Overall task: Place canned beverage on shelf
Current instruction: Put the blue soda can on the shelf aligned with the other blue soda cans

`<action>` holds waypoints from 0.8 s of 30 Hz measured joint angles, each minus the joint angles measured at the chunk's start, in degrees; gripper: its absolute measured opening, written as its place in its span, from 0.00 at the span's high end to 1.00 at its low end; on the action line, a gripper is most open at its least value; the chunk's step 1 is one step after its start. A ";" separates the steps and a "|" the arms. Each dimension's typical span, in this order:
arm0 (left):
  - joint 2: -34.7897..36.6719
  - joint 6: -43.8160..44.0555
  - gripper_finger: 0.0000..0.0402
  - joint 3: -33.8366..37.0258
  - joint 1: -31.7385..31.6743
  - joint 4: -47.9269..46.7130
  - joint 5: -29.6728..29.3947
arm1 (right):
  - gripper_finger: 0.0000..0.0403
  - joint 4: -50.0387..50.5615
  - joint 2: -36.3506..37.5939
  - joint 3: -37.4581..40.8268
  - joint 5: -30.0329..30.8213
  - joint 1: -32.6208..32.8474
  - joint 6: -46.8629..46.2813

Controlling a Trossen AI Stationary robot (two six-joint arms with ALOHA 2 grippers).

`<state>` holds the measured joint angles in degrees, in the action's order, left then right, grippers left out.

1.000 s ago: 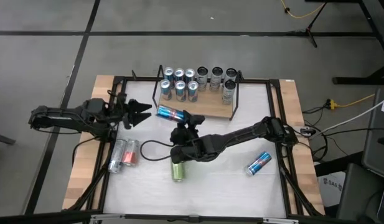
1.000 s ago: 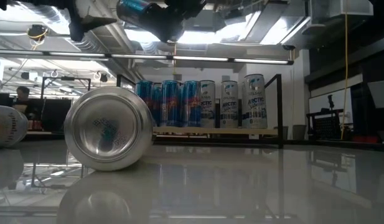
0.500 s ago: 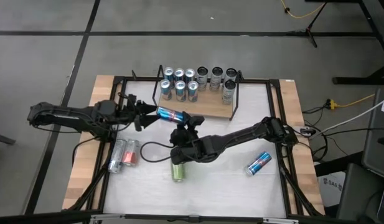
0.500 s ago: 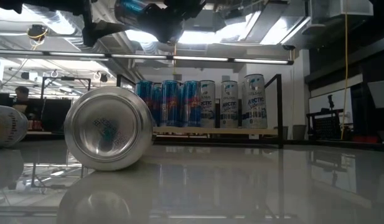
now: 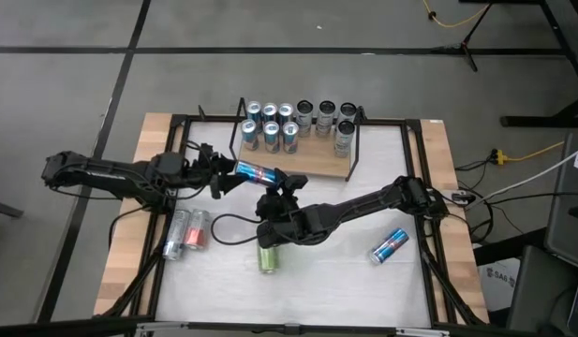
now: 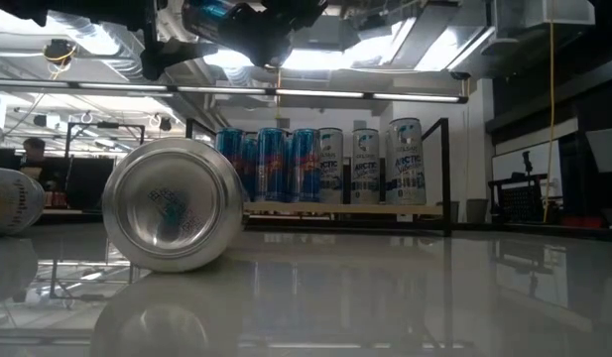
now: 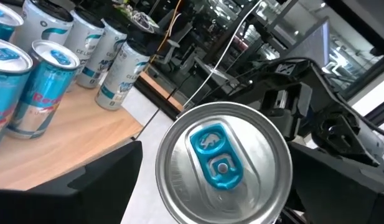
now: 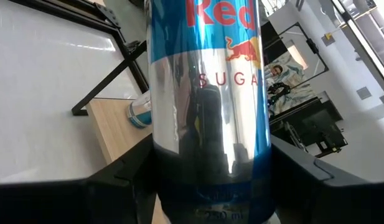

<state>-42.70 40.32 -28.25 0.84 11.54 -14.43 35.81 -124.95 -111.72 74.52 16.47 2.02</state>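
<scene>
Above the table, blue can (image 5: 256, 171) gripped by right claw (image 5: 275, 178), open left claw (image 5: 221, 174) flanking its top.

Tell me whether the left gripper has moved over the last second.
Yes. In the high view the left gripper has moved rightward, away from the table's left frame rail, up to the top end of the blue can held by the right gripper.

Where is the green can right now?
In the high view the green can lies on its side on the white table, near the middle front, just under the right arm and right of the two pinkish cans.
</scene>
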 joint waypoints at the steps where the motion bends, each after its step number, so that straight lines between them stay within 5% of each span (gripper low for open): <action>1: -0.12 0.00 0.05 0.00 0.00 -0.01 0.00 | 0.44 0.01 -0.01 0.00 0.00 0.00 0.00; 13: -0.05 4.49 0.24 0.00 0.00 0.23 -1.58 | 0.44 0.07 -0.01 0.00 -0.13 0.00 0.01; 24: -0.05 15.09 0.26 0.00 0.00 0.06 -2.67 | 0.44 0.09 -0.02 0.02 1.60 0.00 6.08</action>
<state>-42.74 55.41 -28.25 0.84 11.60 -17.10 35.90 -124.97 -111.70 76.12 16.47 8.10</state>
